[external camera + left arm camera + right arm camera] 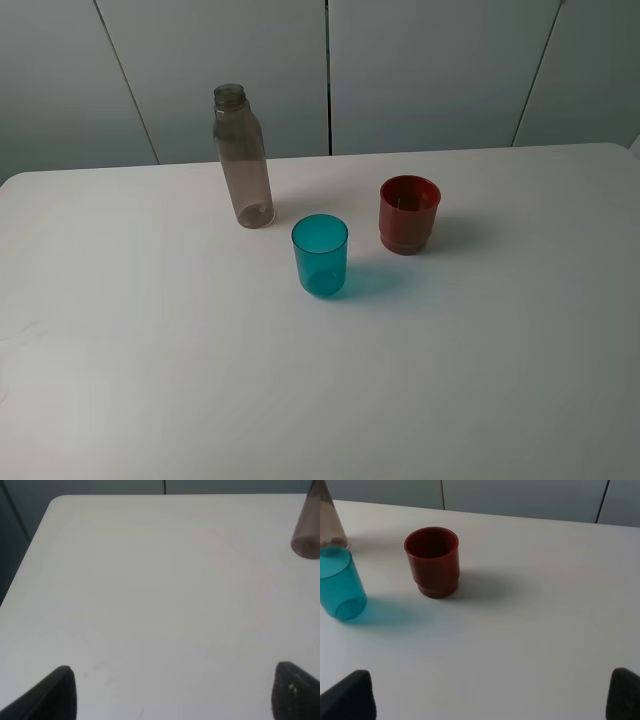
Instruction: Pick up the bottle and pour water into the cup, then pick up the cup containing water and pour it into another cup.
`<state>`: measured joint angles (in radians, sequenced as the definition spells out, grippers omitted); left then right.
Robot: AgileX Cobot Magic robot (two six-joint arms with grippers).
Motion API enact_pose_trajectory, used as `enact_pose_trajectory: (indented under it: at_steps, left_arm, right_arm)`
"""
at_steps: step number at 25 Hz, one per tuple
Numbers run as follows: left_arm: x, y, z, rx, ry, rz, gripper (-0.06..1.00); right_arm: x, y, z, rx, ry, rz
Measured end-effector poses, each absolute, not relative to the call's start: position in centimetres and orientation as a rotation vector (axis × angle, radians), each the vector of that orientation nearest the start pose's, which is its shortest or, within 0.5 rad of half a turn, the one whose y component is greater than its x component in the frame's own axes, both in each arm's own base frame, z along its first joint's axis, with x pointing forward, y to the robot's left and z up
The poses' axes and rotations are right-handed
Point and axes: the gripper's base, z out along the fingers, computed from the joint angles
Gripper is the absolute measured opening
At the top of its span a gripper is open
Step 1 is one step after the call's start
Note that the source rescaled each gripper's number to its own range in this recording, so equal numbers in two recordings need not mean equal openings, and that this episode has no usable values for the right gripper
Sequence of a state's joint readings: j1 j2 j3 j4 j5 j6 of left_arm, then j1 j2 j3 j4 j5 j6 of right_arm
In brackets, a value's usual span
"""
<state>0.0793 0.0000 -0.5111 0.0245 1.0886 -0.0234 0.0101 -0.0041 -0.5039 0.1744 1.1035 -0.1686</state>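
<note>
The white table carries three items, all upright and none touching another. The bottle, clear grey and uncapped, stands toward the far edge of the table, left of centre in the high view. The teal cup stands near the bottle, at about 4 o'clock from it. The red cup stands at about 2 o'clock from the teal cup, with a clear gap between them.

Neither arm appears in the high view. The left gripper shows only two dark fingertips set wide apart over bare table, holding nothing; the bottle base lies well ahead of it at about 1 o'clock. The right gripper likewise has its jaws spread wide and empty. Ahead of it, the red cup stands at about 11 o'clock, the teal cup at about 10 o'clock, and the bottle just behind the teal cup.
</note>
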Motion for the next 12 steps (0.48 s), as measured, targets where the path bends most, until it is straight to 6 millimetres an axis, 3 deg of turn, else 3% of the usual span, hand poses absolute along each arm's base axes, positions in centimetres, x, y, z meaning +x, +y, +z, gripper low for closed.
enact_pose_trajectory:
  at_steps: [12]
  left_arm:
    - [-0.75,0.13,27.81,-0.107,2.059,0.062,0.99]
  right_arm:
    - [-0.86,1.4,27.59,-0.198,2.059,0.112]
